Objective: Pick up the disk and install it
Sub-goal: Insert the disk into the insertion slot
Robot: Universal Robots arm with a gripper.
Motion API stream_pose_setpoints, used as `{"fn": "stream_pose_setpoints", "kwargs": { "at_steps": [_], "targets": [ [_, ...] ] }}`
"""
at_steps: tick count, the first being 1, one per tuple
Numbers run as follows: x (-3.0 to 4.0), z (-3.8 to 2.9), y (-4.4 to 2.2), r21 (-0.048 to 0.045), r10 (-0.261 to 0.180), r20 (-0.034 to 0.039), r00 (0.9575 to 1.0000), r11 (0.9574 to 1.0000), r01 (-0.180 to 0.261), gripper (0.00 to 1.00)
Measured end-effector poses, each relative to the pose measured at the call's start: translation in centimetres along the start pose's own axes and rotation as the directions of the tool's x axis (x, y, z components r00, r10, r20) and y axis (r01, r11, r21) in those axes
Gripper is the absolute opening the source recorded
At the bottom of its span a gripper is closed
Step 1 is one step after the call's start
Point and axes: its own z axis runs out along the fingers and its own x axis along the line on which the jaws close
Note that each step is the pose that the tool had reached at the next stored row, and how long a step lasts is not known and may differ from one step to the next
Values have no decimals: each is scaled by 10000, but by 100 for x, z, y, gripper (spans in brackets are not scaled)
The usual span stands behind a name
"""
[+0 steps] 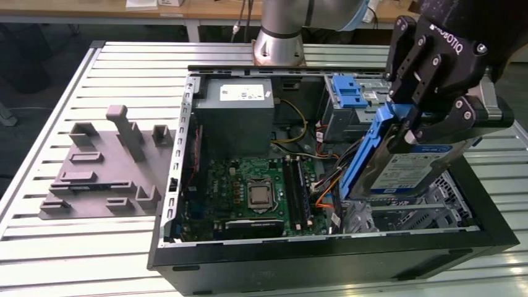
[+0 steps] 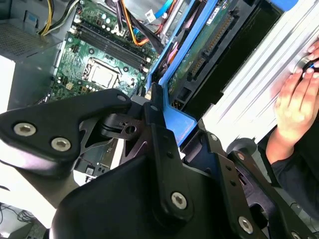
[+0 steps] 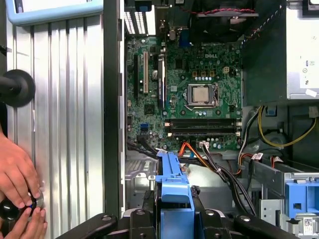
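Note:
The disk [image 1: 410,171], a silver drive with a blue-and-white label and blue rails, hangs on edge and tilted over the case's drive-bay corner, at the exterior view's right. My gripper [image 1: 418,129] is shut on its upper part, one black finger on each side. In the second wrist view the disk's green circuit-board underside [image 2: 202,52] and a blue rail run away from my fingers [image 2: 159,134]. In the first wrist view its blue rail [image 3: 172,186] sticks out from between my fingers, above the case's cables.
The open black computer case [image 1: 330,263] lies on a slatted metal table [image 1: 123,68]. Inside are the motherboard [image 1: 256,189], a grey power supply box [image 1: 235,114] and a silver cage with a blue latch [image 1: 350,93]. A grey fixture [image 1: 103,167] sits beside the case. A person's hand [image 3: 17,181] rests on the table.

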Motion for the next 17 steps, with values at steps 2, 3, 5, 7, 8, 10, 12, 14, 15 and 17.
{"fn": "stream_pose_setpoints", "kwargs": {
  "at_steps": [2,3,5,7,8,10,12,14,15,17],
  "targets": [
    [-1,1,-28,0,0,1,10000,10000,0,36],
    [-1,1,-41,0,0,1,10000,10000,0,36],
    [-2,1,-66,0,0,1,10000,10000,0,36],
    [-3,2,-94,0,0,0,10000,10000,0,36],
    [-3,1,-108,0,0,0,10000,10000,0,36],
    [-4,2,-136,0,0,1,10000,10000,0,36],
    [-5,2,-168,0,-1,0,10000,10000,1,36],
    [-6,2,-199,0,0,1,10000,10000,0,36],
    [-7,3,-211,1,0,1,10000,10000,0,36],
    [-7,2,-214,0,0,0,10000,10000,0,36]
  ]
}}
